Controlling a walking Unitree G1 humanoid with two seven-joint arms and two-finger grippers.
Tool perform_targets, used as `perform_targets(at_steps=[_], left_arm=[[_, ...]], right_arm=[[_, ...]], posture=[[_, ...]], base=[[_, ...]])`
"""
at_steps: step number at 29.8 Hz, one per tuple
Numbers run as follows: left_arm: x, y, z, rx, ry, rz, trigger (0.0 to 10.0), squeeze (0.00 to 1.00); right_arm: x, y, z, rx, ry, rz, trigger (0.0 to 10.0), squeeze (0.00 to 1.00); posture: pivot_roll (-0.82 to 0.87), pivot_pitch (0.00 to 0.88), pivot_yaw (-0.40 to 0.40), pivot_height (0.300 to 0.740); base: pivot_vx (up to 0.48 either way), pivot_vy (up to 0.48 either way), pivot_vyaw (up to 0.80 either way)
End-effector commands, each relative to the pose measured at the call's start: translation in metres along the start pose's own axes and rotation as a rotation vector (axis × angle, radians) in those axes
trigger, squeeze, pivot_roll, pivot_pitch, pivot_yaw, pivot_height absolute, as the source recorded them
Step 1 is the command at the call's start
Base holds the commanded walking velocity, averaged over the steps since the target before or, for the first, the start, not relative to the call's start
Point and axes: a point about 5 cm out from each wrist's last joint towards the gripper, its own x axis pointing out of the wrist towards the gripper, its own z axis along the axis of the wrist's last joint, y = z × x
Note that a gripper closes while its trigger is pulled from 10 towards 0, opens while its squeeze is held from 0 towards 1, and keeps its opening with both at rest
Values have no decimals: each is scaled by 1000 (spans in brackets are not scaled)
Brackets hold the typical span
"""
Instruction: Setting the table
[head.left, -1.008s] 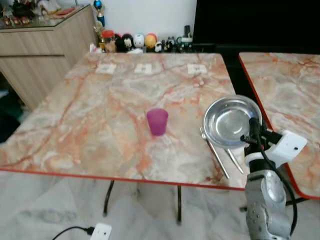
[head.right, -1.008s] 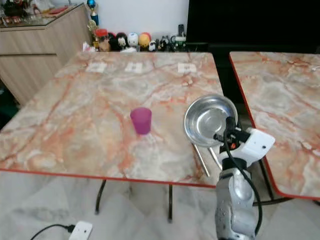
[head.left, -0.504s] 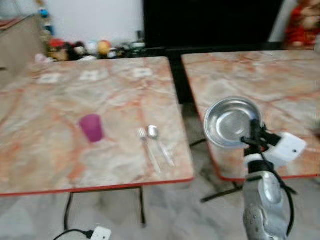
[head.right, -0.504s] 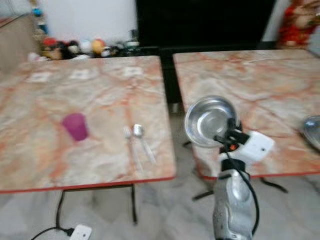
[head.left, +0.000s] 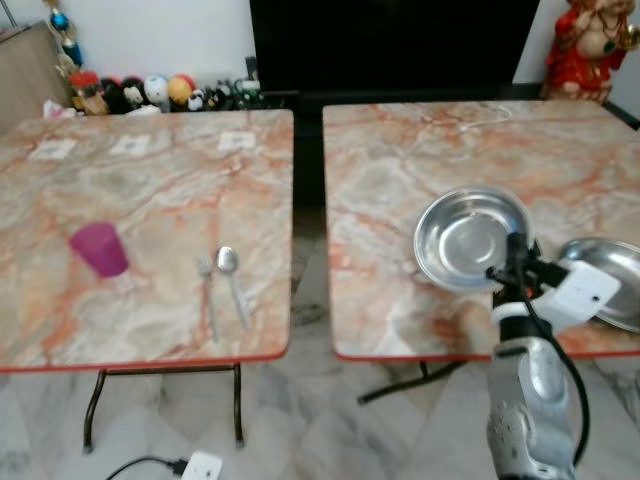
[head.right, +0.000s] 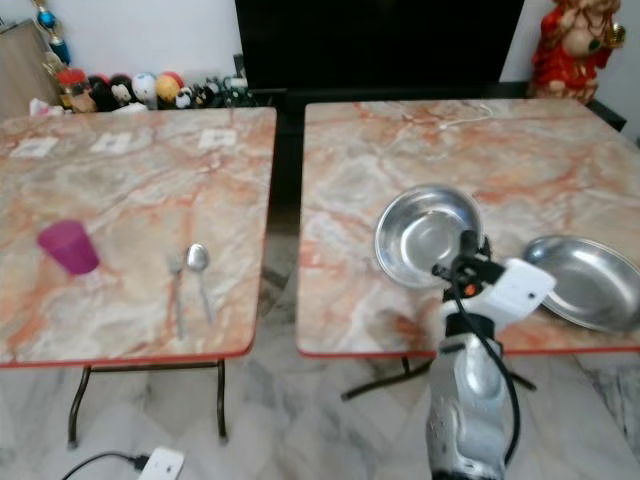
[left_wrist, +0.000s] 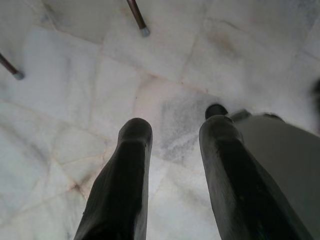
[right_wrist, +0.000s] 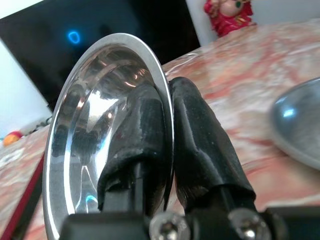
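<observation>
My right gripper (head.left: 511, 262) is shut on the rim of a steel bowl (head.left: 468, 238), holding it tilted above the right marble table (head.left: 440, 160). In the right wrist view the two fingers (right_wrist: 195, 145) pinch the steel bowl (right_wrist: 95, 125) at its edge. A second steel bowl (head.right: 580, 280) rests on the right table's near right corner. On the left marble table (head.left: 150, 190) stand a purple cup (head.left: 98, 249), a fork (head.left: 208, 295) and a spoon (head.left: 232, 280). My left gripper (left_wrist: 172, 135) hangs open over the floor.
A dark gap separates the two tables. Small figurines (head.left: 150, 92) line the back wall, a red statue (head.left: 590, 45) stands at back right, and a black TV screen (head.left: 390, 40) is behind the tables. A white part of my left gripper shows above the marble floor.
The camera has turned right, so the left table slid leftward and the right table with its second bowl came into full view. My right gripper still holds the bowl the same way.
</observation>
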Motion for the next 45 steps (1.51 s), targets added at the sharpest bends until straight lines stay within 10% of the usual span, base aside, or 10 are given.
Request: perform_targets(at_steps=[1,45], left_arm=[[0,-2,-2,-11,8,-3,10000,0],[0,4,-1,-6,7,11,10000,0]], right_arm=[[2,-4,7,-13,-29,-17,10000,0],[50,-51,-21,254,55,-549,10000,0]], posture=[[-132,0,55,740],[-106,0,82,740]], base=[[0,-461,0],[0,-52,0]])
